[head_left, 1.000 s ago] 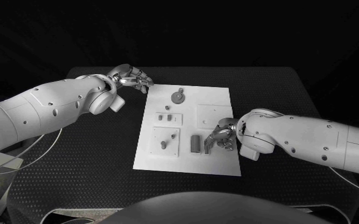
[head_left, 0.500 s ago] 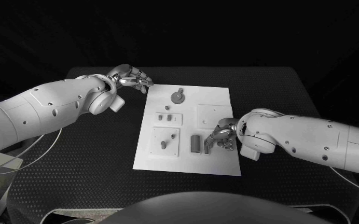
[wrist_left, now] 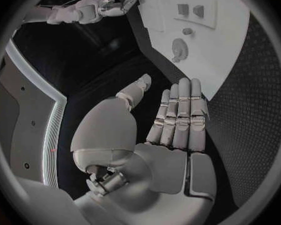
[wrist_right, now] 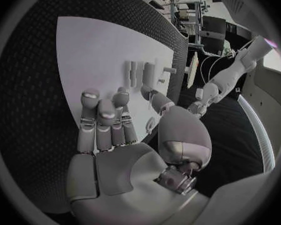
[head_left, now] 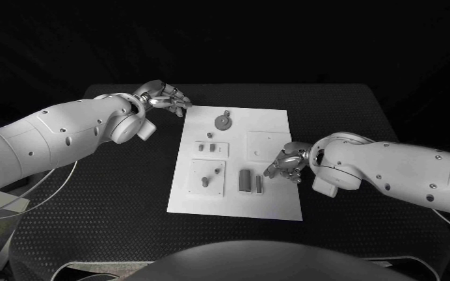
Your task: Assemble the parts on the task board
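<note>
The board (head_left: 237, 164) lay in the middle of the table (head_left: 112, 183), a white rectangular plate with its long axis running near to far, its far end canted slightly to the right. Small grey parts sat on it: a round piece with a stem (head_left: 223, 121) at the far end, two small blocks (head_left: 206, 146) on a raised square left of centre, and two slim bars (head_left: 250, 181) lying side by side near the near-right part, their long axes also running near to far. A further raised square (head_left: 206, 177) at the near left carried small pieces, too small to identify.

The right hand (head_left: 287, 162) was over the board's right edge, just right of the bars; its fingers (wrist_right: 103, 120) were curled inward and, as far as the wrist view showed, held nothing.

The left hand (head_left: 164, 97) was off the board's far-left corner, above the table. Its fingers (wrist_left: 181, 110) were straight and side by side, the thumb apart, with nothing in its hold.
</note>
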Robot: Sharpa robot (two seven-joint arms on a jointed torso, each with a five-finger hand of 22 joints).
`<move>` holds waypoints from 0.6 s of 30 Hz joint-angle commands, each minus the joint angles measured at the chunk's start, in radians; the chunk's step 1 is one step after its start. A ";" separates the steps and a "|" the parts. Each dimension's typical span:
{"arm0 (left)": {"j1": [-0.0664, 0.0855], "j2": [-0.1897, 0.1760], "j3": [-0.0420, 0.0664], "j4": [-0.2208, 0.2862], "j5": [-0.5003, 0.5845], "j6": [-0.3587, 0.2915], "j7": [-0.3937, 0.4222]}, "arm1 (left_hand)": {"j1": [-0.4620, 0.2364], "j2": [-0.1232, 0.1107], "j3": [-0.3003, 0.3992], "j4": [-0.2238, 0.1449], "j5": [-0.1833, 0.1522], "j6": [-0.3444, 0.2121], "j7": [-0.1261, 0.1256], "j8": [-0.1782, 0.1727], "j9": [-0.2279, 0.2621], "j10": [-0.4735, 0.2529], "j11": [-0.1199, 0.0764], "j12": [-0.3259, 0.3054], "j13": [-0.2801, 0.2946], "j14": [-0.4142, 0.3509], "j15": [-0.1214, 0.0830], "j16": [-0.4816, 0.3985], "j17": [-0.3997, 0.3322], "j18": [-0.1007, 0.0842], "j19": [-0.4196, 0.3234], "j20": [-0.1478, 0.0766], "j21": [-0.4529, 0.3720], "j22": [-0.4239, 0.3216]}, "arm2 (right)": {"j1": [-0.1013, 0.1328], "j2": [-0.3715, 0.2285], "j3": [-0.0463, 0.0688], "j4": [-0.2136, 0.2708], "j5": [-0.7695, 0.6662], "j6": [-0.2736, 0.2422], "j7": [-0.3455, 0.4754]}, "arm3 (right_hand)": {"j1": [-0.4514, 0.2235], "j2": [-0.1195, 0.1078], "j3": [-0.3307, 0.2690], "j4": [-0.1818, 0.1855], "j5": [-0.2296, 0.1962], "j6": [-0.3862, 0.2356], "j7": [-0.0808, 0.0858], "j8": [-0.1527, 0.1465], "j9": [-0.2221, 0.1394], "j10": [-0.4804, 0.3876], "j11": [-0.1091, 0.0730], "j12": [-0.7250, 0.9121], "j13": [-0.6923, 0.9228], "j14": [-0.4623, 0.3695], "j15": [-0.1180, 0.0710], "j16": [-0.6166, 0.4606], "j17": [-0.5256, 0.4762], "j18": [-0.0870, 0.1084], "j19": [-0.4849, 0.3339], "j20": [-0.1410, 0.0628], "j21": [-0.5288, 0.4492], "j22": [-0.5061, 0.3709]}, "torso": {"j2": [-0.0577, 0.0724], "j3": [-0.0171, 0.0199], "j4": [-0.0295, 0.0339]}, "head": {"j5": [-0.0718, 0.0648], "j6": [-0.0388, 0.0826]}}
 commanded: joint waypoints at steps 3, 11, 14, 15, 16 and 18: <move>0.001 0.006 0.001 -0.002 0.026 -0.009 0.020 | -0.008 -0.002 0.001 0.005 0.005 -0.004 -0.004 0.005 -0.002 -0.006 -0.002 0.008 0.001 0.003 0.000 -0.011 0.002 -0.002 -0.012 0.004 -0.001 -0.002 | 0.034 -0.026 0.010 0.010 -0.023 -0.044 0.141 | 0.004 -0.016 0.004 0.007 -0.001 -0.020 0.019 0.004 -0.001 -0.009 0.000 0.000 -0.001 -0.004 0.003 -0.004 -0.002 0.025 0.001 -0.007 -0.005 0.005 | -0.001 -0.0016 -0.0016 | -0.005 0.009; 0.009 0.011 0.002 -0.006 0.109 -0.054 0.037 | -0.007 0.003 0.005 0.005 0.005 -0.016 -0.006 0.000 -0.006 -0.030 0.007 -0.001 -0.009 -0.028 0.014 -0.050 -0.006 -0.007 -0.048 0.016 -0.006 -0.014 | 0.041 0.013 0.063 -0.155 0.021 -0.122 0.405 | 0.034 0.010 0.004 -0.017 -0.002 -0.023 0.024 0.009 0.002 -0.026 0.005 0.000 0.000 -0.018 0.008 -0.008 -0.001 0.025 -0.021 -0.003 -0.013 0.008 | -0.004 -0.0003 -0.0007 | -0.023 0.080; 0.022 0.014 0.002 -0.016 0.141 -0.064 0.043 | -0.010 0.007 0.006 0.005 0.005 -0.037 -0.008 -0.009 -0.012 -0.038 0.005 -0.015 -0.022 -0.061 0.024 -0.083 -0.020 -0.008 -0.070 0.025 -0.005 -0.022 | 0.041 0.044 0.080 -0.239 0.070 -0.149 0.507 | 0.044 0.037 0.002 -0.032 -0.001 -0.028 0.027 0.011 0.004 -0.052 0.008 -0.011 -0.004 -0.042 0.012 -0.020 -0.003 0.025 -0.048 0.003 -0.026 0.008 | -0.004 0.0001 0.0021 | -0.028 0.118; 0.025 0.016 0.002 -0.022 0.150 -0.066 0.046 | -0.011 0.008 0.007 0.005 0.005 -0.037 -0.008 -0.008 -0.012 -0.039 0.004 -0.019 -0.026 -0.073 0.028 -0.094 -0.025 -0.006 -0.073 0.028 -0.005 -0.023 | 0.041 0.057 0.087 -0.269 0.114 -0.157 0.539 | 0.046 0.041 0.002 -0.038 -0.001 -0.030 0.029 0.012 0.005 -0.065 0.011 -0.018 -0.007 -0.055 0.015 -0.028 -0.006 0.024 -0.062 0.007 -0.033 0.007 | -0.006 0.0004 0.0019 | -0.029 0.132; 0.028 0.020 0.002 -0.030 0.160 -0.065 0.047 | -0.012 0.008 0.006 0.005 0.005 -0.037 -0.008 -0.008 -0.013 -0.041 0.003 -0.025 -0.031 -0.087 0.032 -0.106 -0.030 -0.004 -0.078 0.032 -0.005 -0.025 | 0.041 0.070 0.094 -0.297 0.161 -0.164 0.571 | 0.050 0.047 0.000 -0.044 -0.001 -0.032 0.031 0.014 0.007 -0.076 0.013 -0.022 -0.010 -0.068 0.017 -0.034 -0.007 0.024 -0.078 0.013 -0.042 0.006 | -0.007 0.0004 0.0017 | -0.030 0.148; 0.030 0.030 0.002 -0.049 0.179 -0.061 0.059 | -0.015 0.007 0.008 0.005 0.005 -0.043 -0.001 -0.009 -0.015 -0.052 0.009 -0.041 -0.044 -0.122 0.044 -0.136 -0.045 -0.001 -0.097 0.044 -0.007 -0.035 | 0.041 0.097 0.112 -0.361 0.219 -0.171 0.633 | 0.056 0.065 0.003 -0.054 0.000 -0.042 0.036 0.012 0.009 -0.109 0.021 -0.042 -0.020 -0.102 0.025 -0.054 -0.012 0.022 -0.110 0.025 -0.061 0.002 | -0.014 0.0019 0.0013 | -0.032 0.179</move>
